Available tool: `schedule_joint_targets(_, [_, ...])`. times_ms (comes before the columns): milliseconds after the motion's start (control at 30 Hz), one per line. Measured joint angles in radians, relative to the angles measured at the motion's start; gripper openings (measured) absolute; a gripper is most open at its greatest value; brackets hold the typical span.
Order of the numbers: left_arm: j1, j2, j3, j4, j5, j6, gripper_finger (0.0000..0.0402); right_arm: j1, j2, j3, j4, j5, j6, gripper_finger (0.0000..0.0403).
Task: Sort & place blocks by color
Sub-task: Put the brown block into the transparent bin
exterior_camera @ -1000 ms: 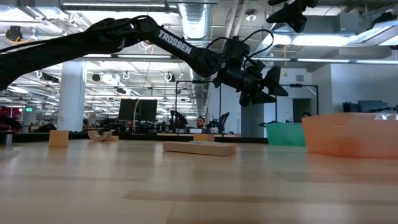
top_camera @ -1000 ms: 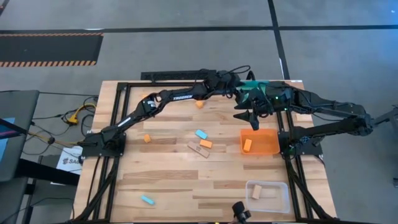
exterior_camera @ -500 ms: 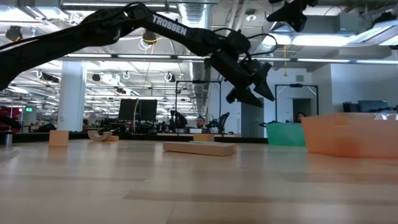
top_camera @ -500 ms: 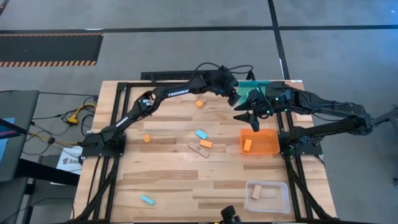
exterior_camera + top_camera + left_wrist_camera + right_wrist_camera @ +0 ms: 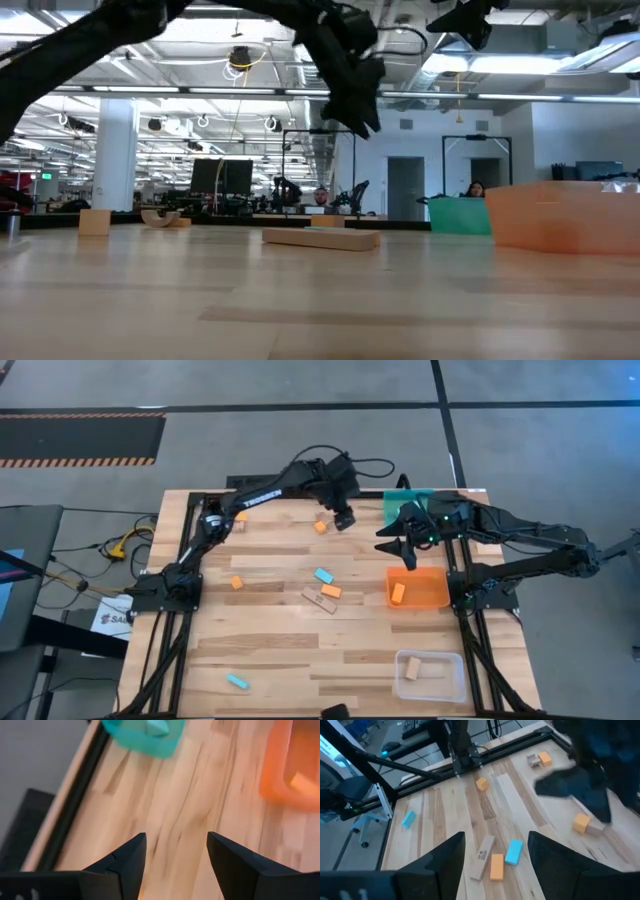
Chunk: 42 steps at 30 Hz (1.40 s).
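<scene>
Over the table's far middle, the left gripper (image 5: 343,518) hangs above the wood with its fingers (image 5: 125,865) apart and nothing between them. Just beside it lies an orange block (image 5: 320,528). Its wrist view takes in the teal bin (image 5: 142,740) with a cyan block inside, and the orange bin (image 5: 287,775) (blurred).

The right gripper (image 5: 404,545) waits to the right, by the teal bin and above the orange bin's (image 5: 440,600) far edge, fingers (image 5: 440,865) wide and empty.

One orange block (image 5: 398,593) lies in the orange bin. Mid-table, a cyan block (image 5: 324,575), an orange block (image 5: 331,591) and a tan block (image 5: 319,600) sit close together. A small orange block (image 5: 236,582) lies toward the left, a cyan block (image 5: 237,681) near the front edge, and a tan block (image 5: 411,669) in the clear bin (image 5: 450,690).
</scene>
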Motion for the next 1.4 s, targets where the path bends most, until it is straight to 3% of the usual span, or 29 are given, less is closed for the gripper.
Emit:
schedule_joint_targets(433, [0.008, -0.233, 0.000, -0.360, -0.176, 0.069, 0.0146, 0.006, 0.027, 0.000, 0.069, 0.000, 0.003, 0.0240])
schedule_joint_targets(667, [0.067, -0.333, -0.009, -0.496, -0.140, 0.078, 0.0125, 0.008, 0.057, 0.001, 0.125, 0.000, -0.012, 0.0240])
schedule_joint_targets(767, [0.101, -0.416, -0.084, -0.491, -0.105, 0.094, 0.0120, 0.015, 0.063, -0.001, 0.123, 0.000, -0.008, 0.0240])
schedule_joint_targets(967, [0.140, -0.626, -0.400, -0.454, -0.018, 0.144, 0.0118, 0.041, 0.084, 0.000, 0.140, 0.000, 0.004, 0.0240])
schedule_joint_targets(1200, [0.072, -0.885, -0.874, -0.425, 0.087, 0.195, 0.0118, 0.052, 0.133, 0.001, 0.160, 0.000, 0.006, 0.0240])
schedule_joint_targets(1300, [0.044, -0.964, -1.048, -0.383, 0.086, 0.161, 0.0118, 0.052, 0.162, 0.000, 0.203, 0.000, 0.005, 0.0240])
schedule_joint_targets(1400, [0.037, -1.007, -1.186, -0.281, -0.003, 0.048, 0.0118, 0.052, 0.192, 0.000, 0.233, 0.000, 0.005, 0.0240])
